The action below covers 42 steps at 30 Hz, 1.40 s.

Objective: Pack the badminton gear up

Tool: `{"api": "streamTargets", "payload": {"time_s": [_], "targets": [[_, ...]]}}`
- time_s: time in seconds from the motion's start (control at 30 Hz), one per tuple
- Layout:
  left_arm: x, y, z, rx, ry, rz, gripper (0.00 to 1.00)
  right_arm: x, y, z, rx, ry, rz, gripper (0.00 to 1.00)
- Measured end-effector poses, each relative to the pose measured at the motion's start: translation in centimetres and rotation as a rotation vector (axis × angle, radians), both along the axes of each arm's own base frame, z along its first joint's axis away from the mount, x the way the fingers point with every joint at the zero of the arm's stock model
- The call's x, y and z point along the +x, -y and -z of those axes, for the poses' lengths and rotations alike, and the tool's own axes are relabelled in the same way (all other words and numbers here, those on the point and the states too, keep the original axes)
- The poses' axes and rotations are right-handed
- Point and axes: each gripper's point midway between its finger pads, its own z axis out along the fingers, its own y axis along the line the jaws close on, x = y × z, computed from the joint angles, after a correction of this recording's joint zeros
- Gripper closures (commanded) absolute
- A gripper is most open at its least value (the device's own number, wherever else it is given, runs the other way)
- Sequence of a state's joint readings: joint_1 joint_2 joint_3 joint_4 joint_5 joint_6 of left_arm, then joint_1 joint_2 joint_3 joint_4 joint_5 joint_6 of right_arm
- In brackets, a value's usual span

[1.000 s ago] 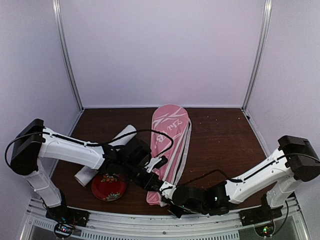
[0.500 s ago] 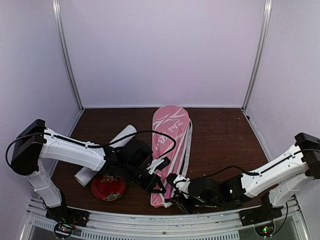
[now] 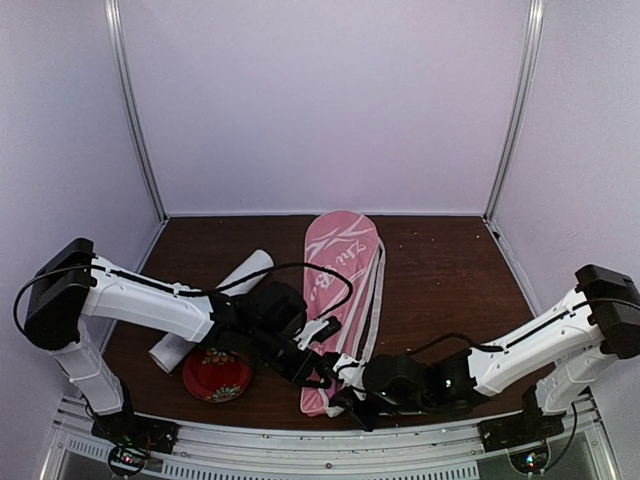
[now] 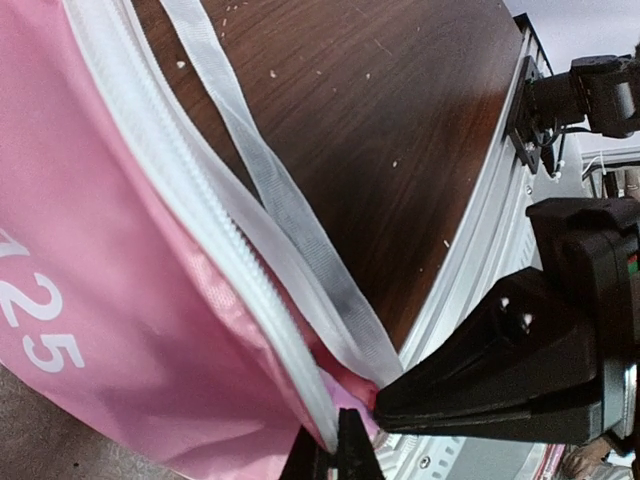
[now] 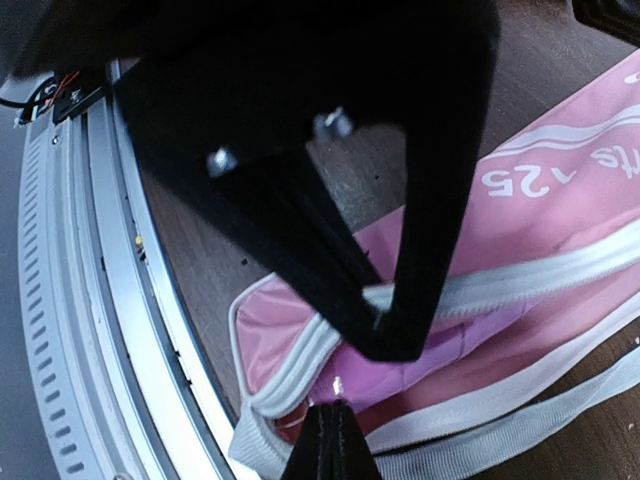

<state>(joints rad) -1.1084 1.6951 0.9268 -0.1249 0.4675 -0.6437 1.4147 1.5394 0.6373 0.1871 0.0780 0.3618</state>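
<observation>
Now both arms' jaws tight on near end of pink bag, something purple visible inside; white tube outside.

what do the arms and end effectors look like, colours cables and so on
The left arm and right arm have white link shells, black joints and boxy black housings. A loose black cable loops beside each. The left end effector and right end effector are matt black, tapering to narrow tips, with small silver screws.
</observation>
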Motion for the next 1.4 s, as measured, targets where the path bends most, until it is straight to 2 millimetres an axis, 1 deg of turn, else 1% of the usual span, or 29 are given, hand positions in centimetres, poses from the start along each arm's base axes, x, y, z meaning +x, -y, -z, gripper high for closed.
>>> {"api": "streamTargets", "payload": {"time_s": [0.1,0.13,0.23,0.3,0.5,0.67,0.77,0.87,0.97,1.03,1.1,1.23,1.3,1.4], "targets": [[-0.3,-0.2,0.2,0.013,-0.010,0.009,1.00,0.6,-1.2,0.0,0.004,0.000,0.009,1.00],[-0.4,-0.4,0.3,0.020,-0.015,0.010,1.00,0.7,-1.4,-0.2,0.011,-0.001,0.005,0.97],[-0.5,-0.5,0.4,0.025,-0.019,0.011,1.00,0.7,-1.9,-0.5,0.028,-0.011,-0.014,0.82],[-0.5,-0.5,0.4,0.027,-0.019,0.012,1.00,0.4,-2.0,-0.5,0.033,-0.026,-0.038,0.78],[-0.9,-0.5,0.3,0.022,-0.030,0.025,1.00,-0.5,-1.7,-0.7,0.048,-0.066,-0.083,0.81],[-1.0,-0.4,0.3,0.019,-0.028,0.029,0.99,-1.1,-1.3,-2.1,0.105,-0.094,-0.107,0.82],[-1.0,-0.4,0.3,0.019,-0.022,0.032,0.84,-0.5,-0.1,-2.4,0.133,-0.115,-0.079,0.82],[-1.0,-0.4,0.2,0.016,-0.007,0.041,0.72,0.5,1.3,-2.0,0.135,-0.139,-0.029,0.83],[-0.9,-0.3,-0.5,0.000,0.020,0.048,0.62,1.4,2.4,-1.2,0.125,-0.163,0.021,0.85],[-0.7,-0.1,-1.3,-0.017,0.038,0.051,0.59,1.9,2.9,-0.9,0.117,-0.176,0.048,0.86],[-0.5,0.2,-2.2,-0.040,0.056,0.051,0.60,2.3,3.1,-0.7,0.113,-0.185,0.069,0.88],[0.2,0.2,-3.2,-0.068,0.067,0.028,0.72,2.7,2.9,-0.2,0.095,-0.195,0.080,0.93],[1.1,-0.1,-3.2,-0.078,0.065,-0.009,0.76,2.8,2.4,0.1,0.085,-0.201,0.078,0.95],[2.8,-1.3,-2.1,-0.053,0.049,-0.083,0.76,2.9,1.4,0.5,0.078,-0.214,0.067,0.96]]}}
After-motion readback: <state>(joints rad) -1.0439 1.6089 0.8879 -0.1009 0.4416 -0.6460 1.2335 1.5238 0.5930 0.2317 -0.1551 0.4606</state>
